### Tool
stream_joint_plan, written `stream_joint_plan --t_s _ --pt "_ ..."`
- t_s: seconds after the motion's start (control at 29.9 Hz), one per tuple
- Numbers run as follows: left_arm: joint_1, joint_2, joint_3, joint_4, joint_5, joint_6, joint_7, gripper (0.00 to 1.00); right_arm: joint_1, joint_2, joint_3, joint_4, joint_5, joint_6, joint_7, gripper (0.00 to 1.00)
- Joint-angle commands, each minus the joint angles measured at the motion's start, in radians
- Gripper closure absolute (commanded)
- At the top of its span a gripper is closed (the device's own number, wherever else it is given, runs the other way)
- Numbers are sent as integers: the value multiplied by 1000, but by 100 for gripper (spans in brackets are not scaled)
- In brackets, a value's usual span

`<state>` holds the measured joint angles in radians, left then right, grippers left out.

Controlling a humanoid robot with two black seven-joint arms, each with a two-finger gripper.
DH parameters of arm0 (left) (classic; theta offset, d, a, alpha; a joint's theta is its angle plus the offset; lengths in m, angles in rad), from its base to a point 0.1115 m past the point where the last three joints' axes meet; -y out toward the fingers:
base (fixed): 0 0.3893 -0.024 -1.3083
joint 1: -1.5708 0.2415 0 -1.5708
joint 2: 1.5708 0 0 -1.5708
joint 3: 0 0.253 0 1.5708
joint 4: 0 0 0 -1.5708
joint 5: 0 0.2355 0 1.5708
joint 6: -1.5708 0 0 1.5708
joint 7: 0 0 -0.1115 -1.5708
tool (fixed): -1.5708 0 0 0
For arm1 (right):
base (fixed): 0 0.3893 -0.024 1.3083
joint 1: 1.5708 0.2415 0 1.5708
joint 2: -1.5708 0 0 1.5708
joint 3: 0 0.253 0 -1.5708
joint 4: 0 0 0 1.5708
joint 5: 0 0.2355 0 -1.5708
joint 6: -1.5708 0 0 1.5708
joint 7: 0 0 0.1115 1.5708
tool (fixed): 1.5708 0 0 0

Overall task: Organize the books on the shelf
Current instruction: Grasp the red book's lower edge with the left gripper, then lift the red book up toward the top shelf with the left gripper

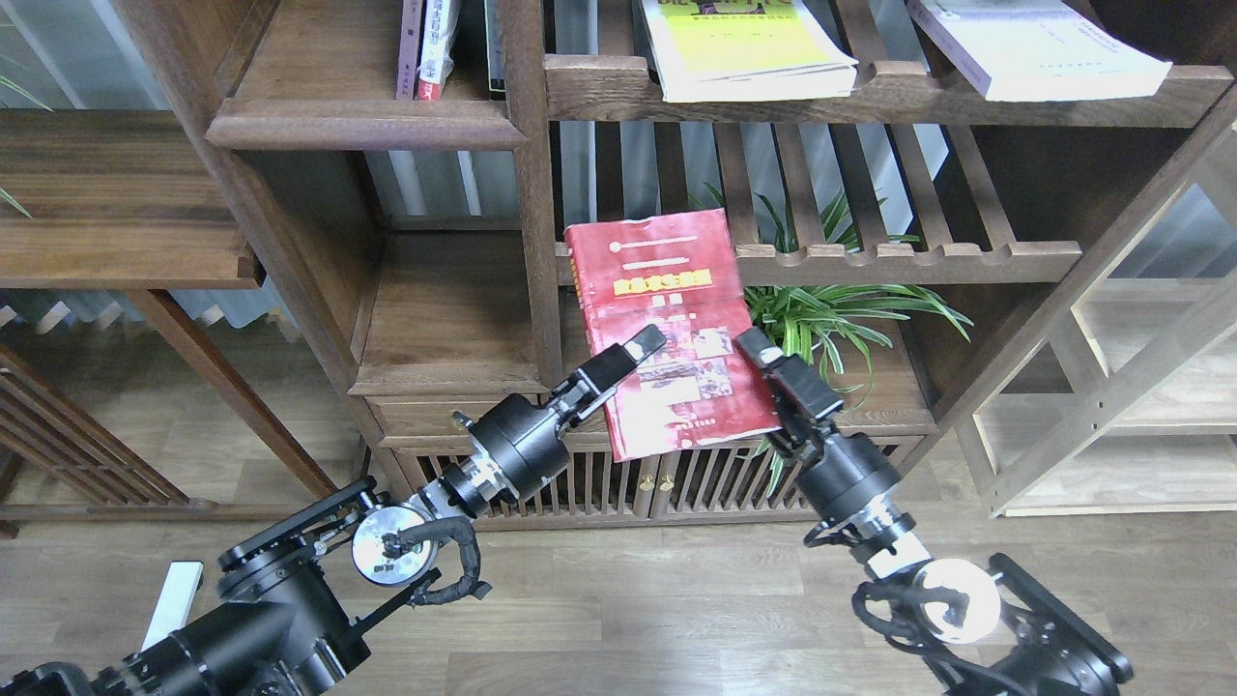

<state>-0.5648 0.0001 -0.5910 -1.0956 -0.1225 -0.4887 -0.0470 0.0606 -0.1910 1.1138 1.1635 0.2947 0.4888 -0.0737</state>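
Observation:
The red book (pixel 676 290) with a yellow title hangs tilted in the air in front of the bookcase. My left gripper (pixel 633 356) is shut on its left edge, one finger lying over the cover. My right gripper (pixel 759 353) is shut on its right edge. The yellow-green book (pixel 744 48) lies flat on the upper slatted rack. The white book (pixel 1034 48) lies on the same rack at the right. The solid dark-brown shelf (pixel 367 124) with a rounded front edge is at the upper left.
Several upright books (pixel 425 48) stand on the solid shelf against the post (pixel 532 193). A lower slatted rack (pixel 908 259) and a green plant (pixel 831 309) are behind the red book. A cabinet with slatted doors (pixel 657 478) stands below.

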Motion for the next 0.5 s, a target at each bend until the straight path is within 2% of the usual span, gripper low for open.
stream_joint_plan --t_s 0.0,0.3,0.47 --pt "0 23 -46 -39 87 0 -4 100 16 -2 37 -42 0 0 0 22" --pt "63 201 -136 -191 317 0 -22 100 108 -7 58 -197 -6 0 2 21" --pt "111 250 -220 -308 429 0 -22 100 119 -7 64 -217 -6 0 0 20"
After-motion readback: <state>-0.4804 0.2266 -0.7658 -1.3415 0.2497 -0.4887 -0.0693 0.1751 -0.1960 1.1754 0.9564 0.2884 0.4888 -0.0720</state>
